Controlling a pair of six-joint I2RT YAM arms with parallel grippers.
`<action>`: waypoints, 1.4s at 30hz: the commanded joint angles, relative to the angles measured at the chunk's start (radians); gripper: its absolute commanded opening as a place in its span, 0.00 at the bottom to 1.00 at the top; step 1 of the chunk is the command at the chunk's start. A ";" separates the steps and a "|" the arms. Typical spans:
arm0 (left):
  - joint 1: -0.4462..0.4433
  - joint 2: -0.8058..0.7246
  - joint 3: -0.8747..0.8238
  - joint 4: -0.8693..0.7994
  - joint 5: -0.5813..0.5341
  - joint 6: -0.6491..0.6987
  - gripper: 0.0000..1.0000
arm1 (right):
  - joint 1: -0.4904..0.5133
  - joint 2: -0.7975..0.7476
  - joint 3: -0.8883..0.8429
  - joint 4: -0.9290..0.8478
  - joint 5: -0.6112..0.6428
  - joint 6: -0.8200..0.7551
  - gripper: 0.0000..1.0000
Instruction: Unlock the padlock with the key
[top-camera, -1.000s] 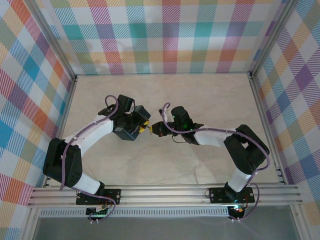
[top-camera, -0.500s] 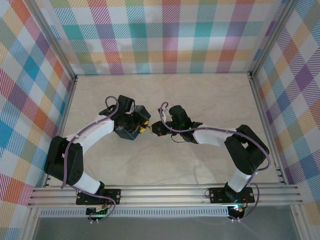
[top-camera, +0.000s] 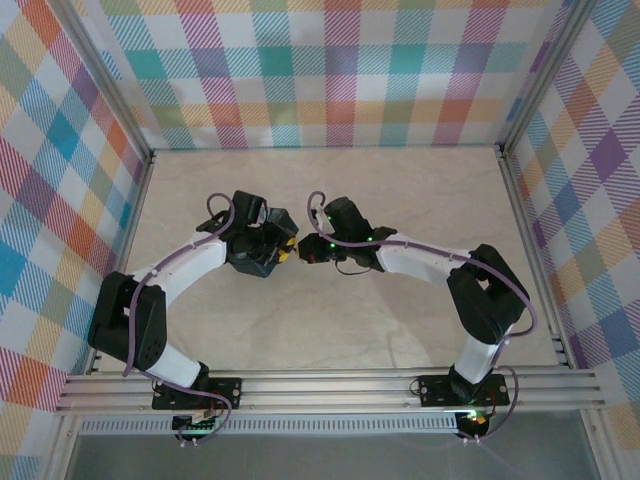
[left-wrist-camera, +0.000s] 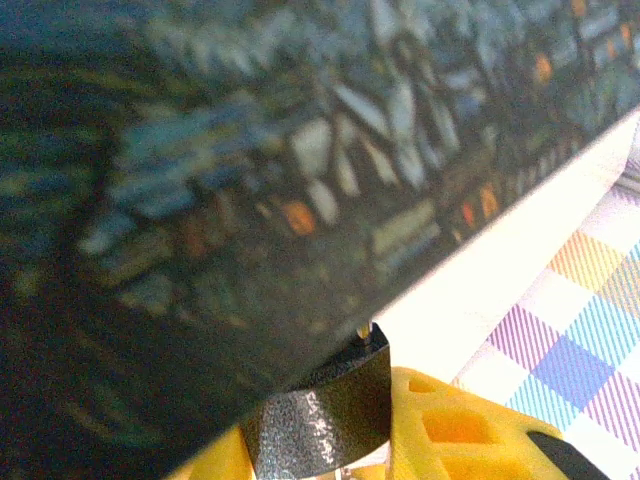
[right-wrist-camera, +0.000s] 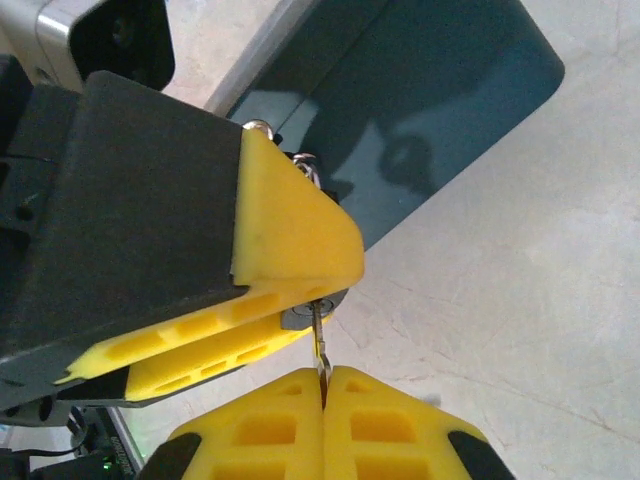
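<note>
While the right end effector (right-wrist-camera: 322, 378) is pressed together on the thin key (right-wrist-camera: 319, 340), whose tip reaches the padlock (right-wrist-camera: 303, 315), the left end effector (right-wrist-camera: 325, 300) pinches that small padlock just beside the blue tin (right-wrist-camera: 430, 110), near the middle of the bench (top-camera: 400, 200).

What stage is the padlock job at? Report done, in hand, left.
Done: the right gripper is shut on the key, and the left gripper pinches the padlock beside the blue tin. In hand: the key's tip meets the padlock, seemingly at the keyhole; how deep is unclear. Left: seat it fully, turn it and pop the padlock open.
</note>
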 joint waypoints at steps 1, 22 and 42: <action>-0.053 0.025 -0.023 0.014 0.149 -0.030 0.09 | 0.042 -0.061 -0.036 0.460 -0.140 0.057 0.00; -0.051 0.036 -0.017 0.000 0.131 -0.062 0.10 | 0.102 -0.112 -0.076 0.531 -0.076 0.058 0.00; -0.051 0.047 0.018 -0.049 0.139 -0.029 0.09 | 0.011 -0.092 -0.101 0.325 -0.007 0.199 0.00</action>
